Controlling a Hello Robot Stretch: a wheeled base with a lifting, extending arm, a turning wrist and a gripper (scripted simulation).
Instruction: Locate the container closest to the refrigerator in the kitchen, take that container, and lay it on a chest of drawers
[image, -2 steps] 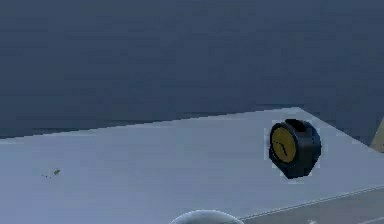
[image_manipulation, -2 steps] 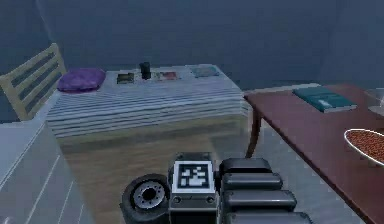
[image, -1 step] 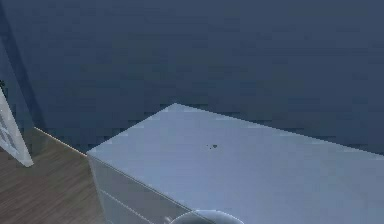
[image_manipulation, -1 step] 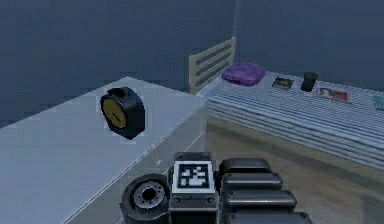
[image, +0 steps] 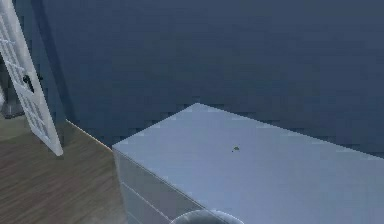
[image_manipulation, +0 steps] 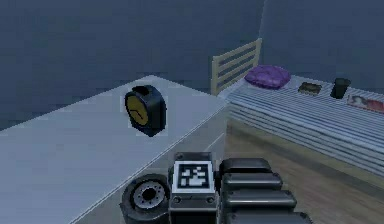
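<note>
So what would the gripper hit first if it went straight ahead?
Likely the black-and-yellow round object on the pale chest top, just beyond the gripper; depth is unclear, so it might pass beside it toward the dark blue wall.

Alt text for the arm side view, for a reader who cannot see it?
A black-and-yellow round clock stands on a pale chest of drawers, with the robot's arm at the bottom edge. Beyond, a bed carries a purple cushion.

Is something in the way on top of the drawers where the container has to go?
A black and yellow alarm clock stands on the chest of drawers, past the tool. Bare top lies on both sides of it.
</note>
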